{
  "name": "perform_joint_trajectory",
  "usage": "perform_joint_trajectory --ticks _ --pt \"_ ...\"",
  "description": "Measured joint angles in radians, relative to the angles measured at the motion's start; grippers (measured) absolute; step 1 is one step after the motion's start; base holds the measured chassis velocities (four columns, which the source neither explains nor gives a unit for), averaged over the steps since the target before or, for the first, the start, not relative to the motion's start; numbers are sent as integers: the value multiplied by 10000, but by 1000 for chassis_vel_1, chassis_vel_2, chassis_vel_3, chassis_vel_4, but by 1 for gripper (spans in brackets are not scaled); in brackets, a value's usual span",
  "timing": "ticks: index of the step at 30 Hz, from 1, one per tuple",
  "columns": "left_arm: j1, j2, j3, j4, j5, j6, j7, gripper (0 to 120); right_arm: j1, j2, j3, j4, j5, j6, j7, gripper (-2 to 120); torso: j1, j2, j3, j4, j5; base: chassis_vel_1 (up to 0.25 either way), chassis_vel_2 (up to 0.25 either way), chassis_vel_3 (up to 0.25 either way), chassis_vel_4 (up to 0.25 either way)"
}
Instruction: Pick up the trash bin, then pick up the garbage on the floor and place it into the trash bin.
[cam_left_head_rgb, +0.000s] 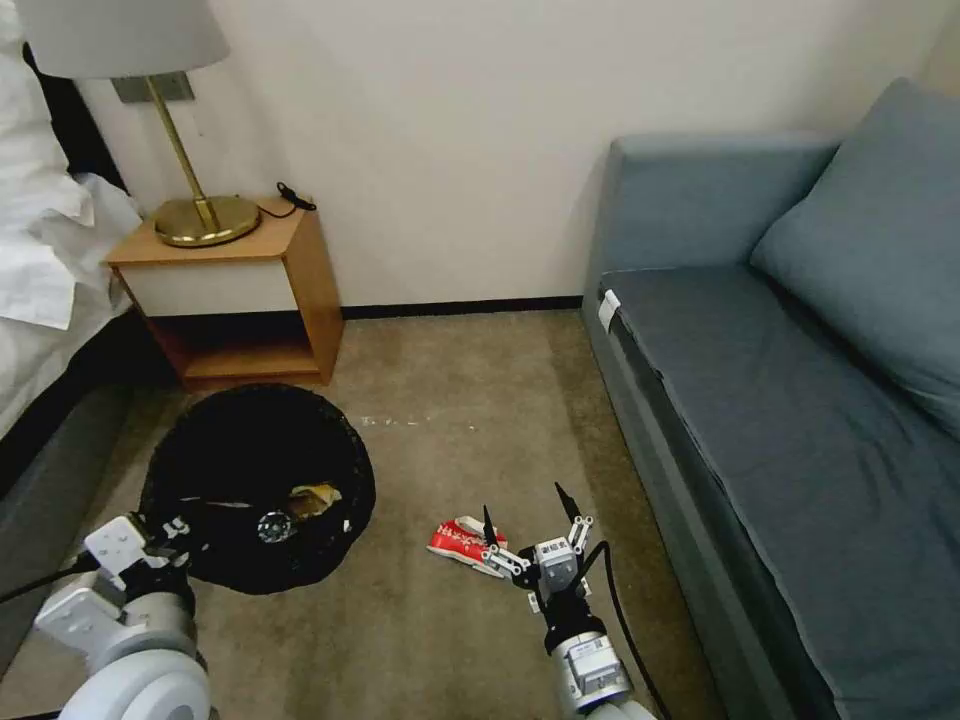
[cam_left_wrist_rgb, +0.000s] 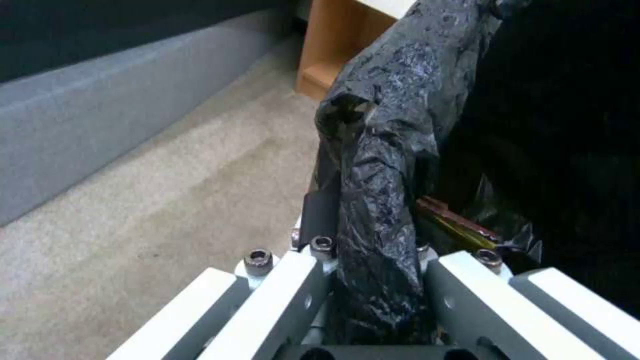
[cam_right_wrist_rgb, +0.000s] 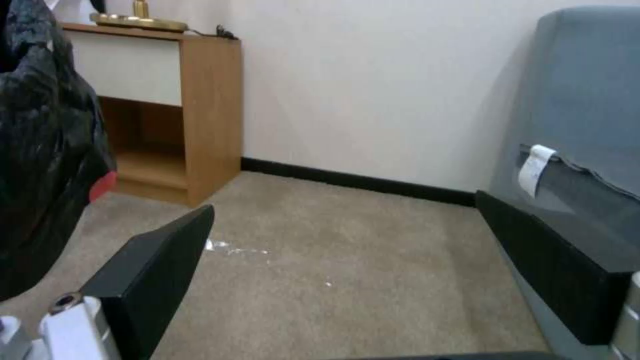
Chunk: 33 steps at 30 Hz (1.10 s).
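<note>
My left gripper (cam_left_head_rgb: 172, 530) is shut on the near rim of the trash bin (cam_left_head_rgb: 258, 470), a round bin lined with a black bag. In the left wrist view the bag's crumpled fold (cam_left_wrist_rgb: 377, 165) is pinched between the fingers of the left gripper (cam_left_wrist_rgb: 373, 227). Inside the bin lie a gold-brown wrapper (cam_left_head_rgb: 315, 497) and a clear bottle (cam_left_head_rgb: 272, 526). A red-and-white packet (cam_left_head_rgb: 460, 540) of garbage lies on the carpet right of the bin. My right gripper (cam_left_head_rgb: 527, 512) hangs open just right of the packet, its fingers (cam_right_wrist_rgb: 160, 270) spread wide above bare carpet.
A wooden nightstand (cam_left_head_rgb: 250, 290) with a brass lamp (cam_left_head_rgb: 205, 218) stands against the wall behind the bin. A grey-blue sofa (cam_left_head_rgb: 800, 400) runs along the right. A bed with white linen (cam_left_head_rgb: 40, 260) borders the left. Open carpet (cam_left_head_rgb: 470, 410) lies between them.
</note>
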Motion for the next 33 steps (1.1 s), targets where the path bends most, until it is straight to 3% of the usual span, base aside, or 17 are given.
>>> perform_joint_trajectory --ticks 7,26,33 --pt "7 15 10 4 4 0 0 3 260 -316 -354 -112 57 -62 18 100 0 0 0 -2 12 -59 52 58 -55" --pt "-81 2 24 105 2 0 -9 3 556 -316 -505 -351 177 5 -27 100 0 0 0 -1 6 -70 72 67 -69" --pt "-125 9 74 163 2 0 -12 3 1408 -669 -599 -931 494 330 -868 100 0 0 0 -2 7 -69 65 70 -72"
